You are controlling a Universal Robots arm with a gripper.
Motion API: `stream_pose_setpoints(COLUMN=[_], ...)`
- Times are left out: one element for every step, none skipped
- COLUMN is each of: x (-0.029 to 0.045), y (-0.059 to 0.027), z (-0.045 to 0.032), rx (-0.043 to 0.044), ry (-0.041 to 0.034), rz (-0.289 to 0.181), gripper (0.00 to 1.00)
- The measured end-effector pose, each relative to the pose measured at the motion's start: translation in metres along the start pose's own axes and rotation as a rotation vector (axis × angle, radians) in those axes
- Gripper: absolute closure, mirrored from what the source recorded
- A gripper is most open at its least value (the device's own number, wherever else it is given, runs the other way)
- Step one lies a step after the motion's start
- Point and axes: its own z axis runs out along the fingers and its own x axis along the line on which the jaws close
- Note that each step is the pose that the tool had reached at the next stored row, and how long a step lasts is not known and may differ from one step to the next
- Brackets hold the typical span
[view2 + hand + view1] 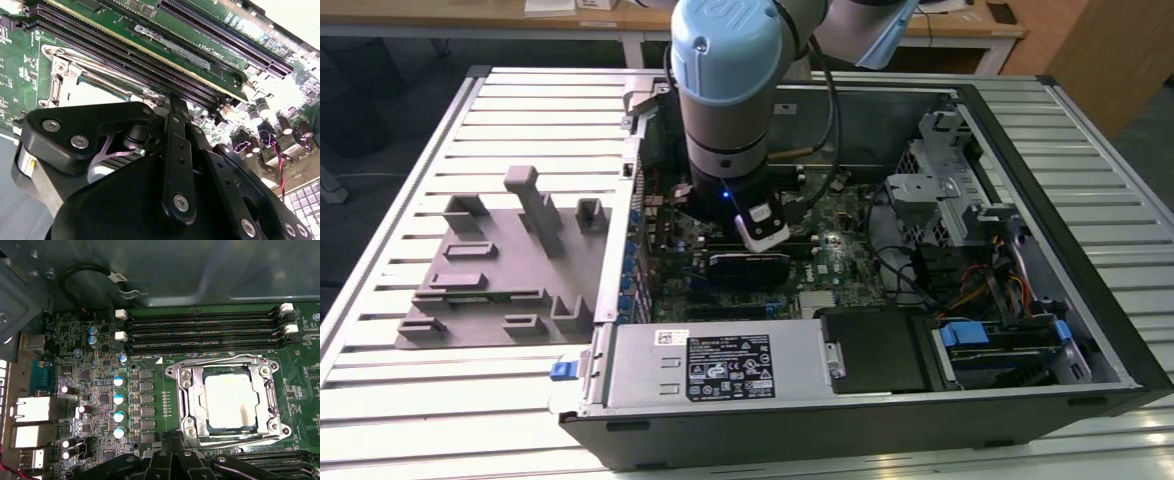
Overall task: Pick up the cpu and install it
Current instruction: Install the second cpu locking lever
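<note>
Fingers of the gripper (172, 452) look pressed together, holding nothing I can see, just beside the socket (187, 390). The chip (231, 401) lies flat inside the socket frame, already seated. Risk, as I judge it: the gripper bumping the frame and knocking the chip crooked, bending pins beneath.

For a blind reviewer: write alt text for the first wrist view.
A shiny silver-grey square cpu sits inside the metal-framed motherboard socket on a green circuit board, with rows of black memory slots beside it. The black gripper hangs near the socket.
</note>
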Motion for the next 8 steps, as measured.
stream_pose_setpoints(x=[-0.0001,-0.0001,-0.0001,-0.0001,-0.0002,-0.0002,-0.0003,-0.0004], y=[0.0007,0.0012,0.0018,0.0024,0.0031,0.0038,0.0046,0.0055], z=[-0.0019,-0.0042,-0.0069,-0.0095,-0.0122,-0.0153,-0.0184,-0.0222], rx=[-0.0012,-0.0009,-0.0005,-0.0007,-0.0005,-0.0003,-0.0005,-0.0005], ry=[-0.0006,-0.0004,-0.0003,-0.0003,-0.0003,-0.0002,-0.0002,-0.0003], rz=[0.000,0.000,0.000,0.000,0.000,0.000,0.000,0.000], gripper=[0.89,0.89,0.89,0.89,0.89,0.89,0.89,0.89])
